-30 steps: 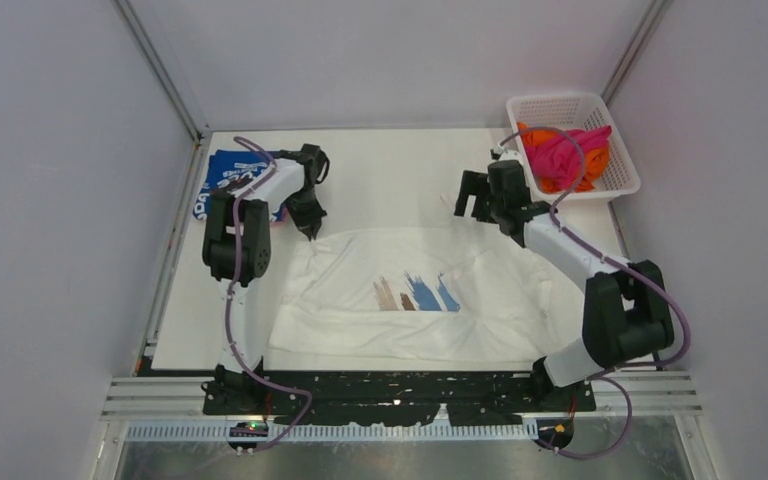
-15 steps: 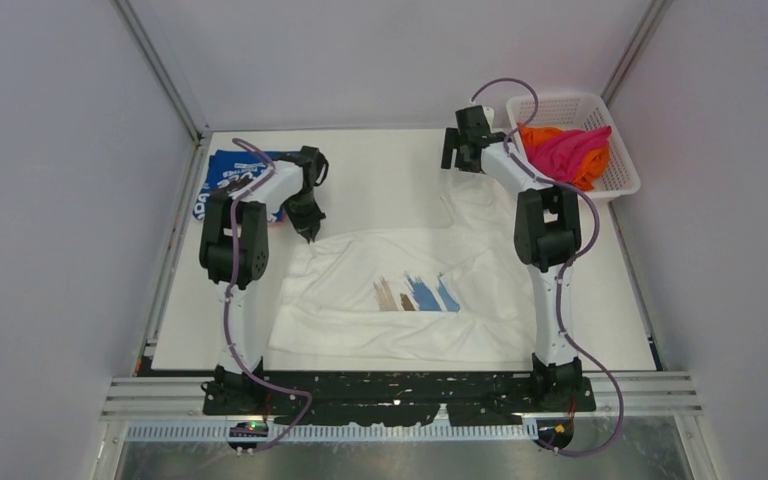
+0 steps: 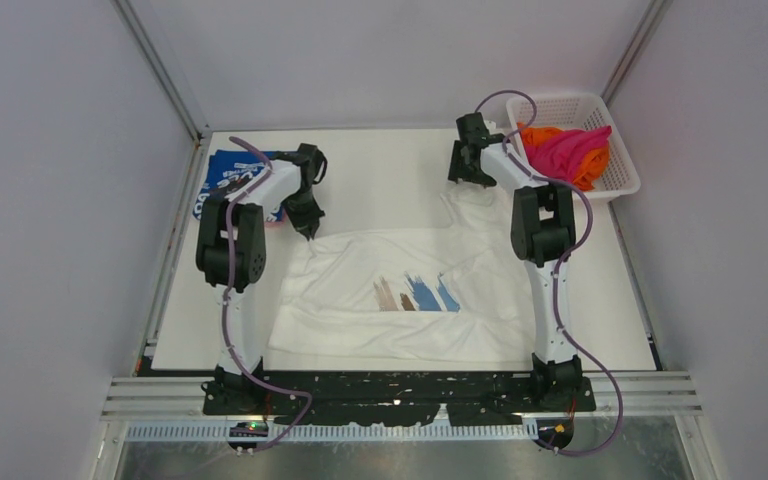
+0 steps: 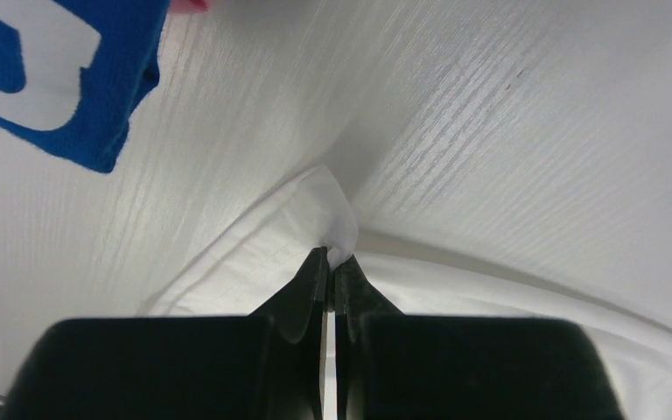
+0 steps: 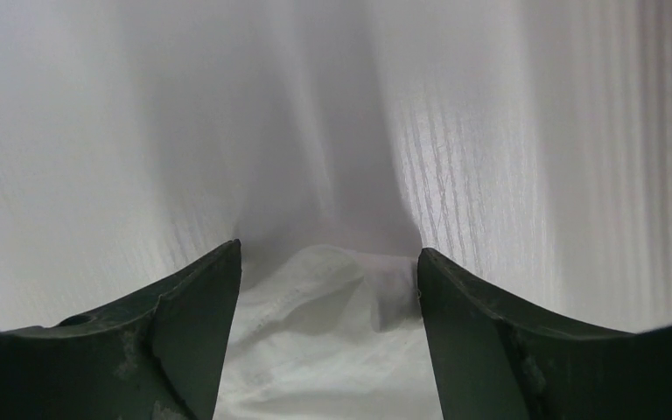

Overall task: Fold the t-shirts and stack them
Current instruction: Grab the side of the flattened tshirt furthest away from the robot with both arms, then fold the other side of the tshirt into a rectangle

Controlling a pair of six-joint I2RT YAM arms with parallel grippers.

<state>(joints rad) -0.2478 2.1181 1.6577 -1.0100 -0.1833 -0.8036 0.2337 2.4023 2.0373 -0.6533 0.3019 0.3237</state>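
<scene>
The white t-shirt (image 3: 410,290) with a brown and blue brush-stroke print lies spread across the middle of the table. My left gripper (image 3: 307,228) is shut on its far left corner; the pinched cloth (image 4: 337,229) shows between the tips (image 4: 330,256). My right gripper (image 3: 470,178) is open and points down over the shirt's far right corner (image 5: 332,289), which lies between the open fingers (image 5: 201,297). The blue t-shirt (image 3: 222,183) with white lettering lies at the far left, also in the left wrist view (image 4: 52,79), with a pink edge (image 4: 191,4) by it.
A white mesh basket (image 3: 615,180) at the far right corner holds magenta (image 3: 565,150) and orange (image 3: 535,135) shirts. Grey walls enclose the table on three sides. The right arm stretches straight away from its base over the shirt's right side.
My right arm swung from the middle right to the far edge near the basket, then dropped over the shirt's far right corner. The left gripper stayed shut on the left corner.
</scene>
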